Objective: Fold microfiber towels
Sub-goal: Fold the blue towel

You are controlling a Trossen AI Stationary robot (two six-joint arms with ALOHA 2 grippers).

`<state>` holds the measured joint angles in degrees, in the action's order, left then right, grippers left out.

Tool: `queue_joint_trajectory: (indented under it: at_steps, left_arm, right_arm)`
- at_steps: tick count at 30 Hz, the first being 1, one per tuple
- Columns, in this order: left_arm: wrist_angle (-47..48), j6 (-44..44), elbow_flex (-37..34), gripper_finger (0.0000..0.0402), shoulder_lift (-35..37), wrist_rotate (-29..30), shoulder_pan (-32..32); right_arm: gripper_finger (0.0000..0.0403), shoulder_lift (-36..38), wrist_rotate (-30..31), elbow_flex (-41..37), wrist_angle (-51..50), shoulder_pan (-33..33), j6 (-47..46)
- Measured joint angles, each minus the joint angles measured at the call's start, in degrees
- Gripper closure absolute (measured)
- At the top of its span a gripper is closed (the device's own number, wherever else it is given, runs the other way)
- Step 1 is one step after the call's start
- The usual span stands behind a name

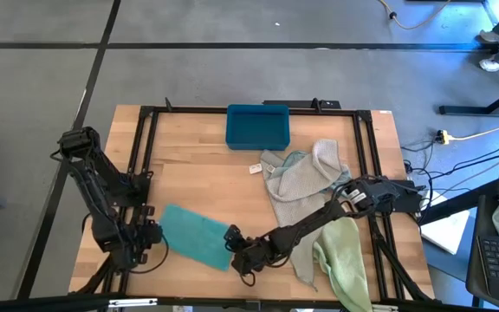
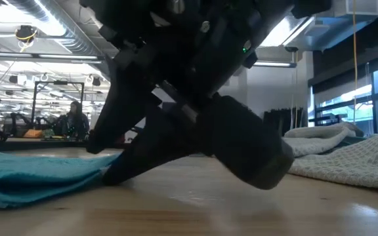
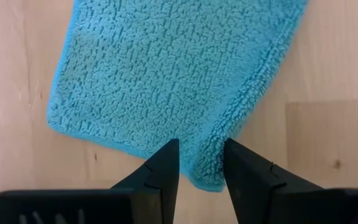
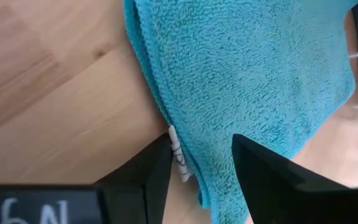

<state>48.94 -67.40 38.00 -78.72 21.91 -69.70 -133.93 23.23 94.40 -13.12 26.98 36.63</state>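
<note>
A teal microfiber towel [image 1: 193, 236] lies folded and flat on the wooden table, near the front left. My left gripper [image 1: 152, 234] stands at its left end. In the left wrist view this gripper [image 3: 202, 163] is open, and one towel corner [image 3: 207, 174] lies between its fingertips. My right gripper [image 1: 235, 245] stands at the towel's right end. It is open [image 4: 201, 158], its fingers on either side of the layered edge where a white tag [image 4: 178, 152] sticks out. The low view shows the towel [image 2: 31, 177] flat beside that dark gripper. My left gripper comes steeply from above with its fingertips either side of the towel's corner; whether they touch the cloth, I cannot tell. My right gripper slants down from the table's right over the towel's tagged edge; whether its fingers touch the cloth, I cannot tell. The towel lies flat on the table.
A rigid blue bin [image 1: 257, 126] stands at the far middle. A heap of pale grey-beige towels [image 1: 306, 178] lies right of centre. A pale green towel [image 1: 343, 260] drapes over the near edge. Black frame rails [image 1: 145, 156] run along the table's sides.
</note>
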Motion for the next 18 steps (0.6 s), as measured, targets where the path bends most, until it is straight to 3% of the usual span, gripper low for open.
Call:
queue_joint_trajectory:
  at_steps: [6, 14, 18]
  left_arm:
    - [2.48, -0.95, 0.00, 0.0288, 0.00, 0.00, 0.21]
    - [4.69, -5.64, 0.00, 0.0288, -0.01, -0.11, 0.21]
    - [5.36, -6.34, 0.09, 0.0288, 0.00, -0.85, 0.21]
  right_arm:
    - [0.0267, -0.29, 0.65, -0.08, 1.01, -0.15, 3.12]
    - [0.0385, -0.50, 0.21, -0.16, 1.00, -0.37, 2.43]
    - [0.0388, -0.50, 0.23, -0.20, 1.24, -0.54, 2.40]
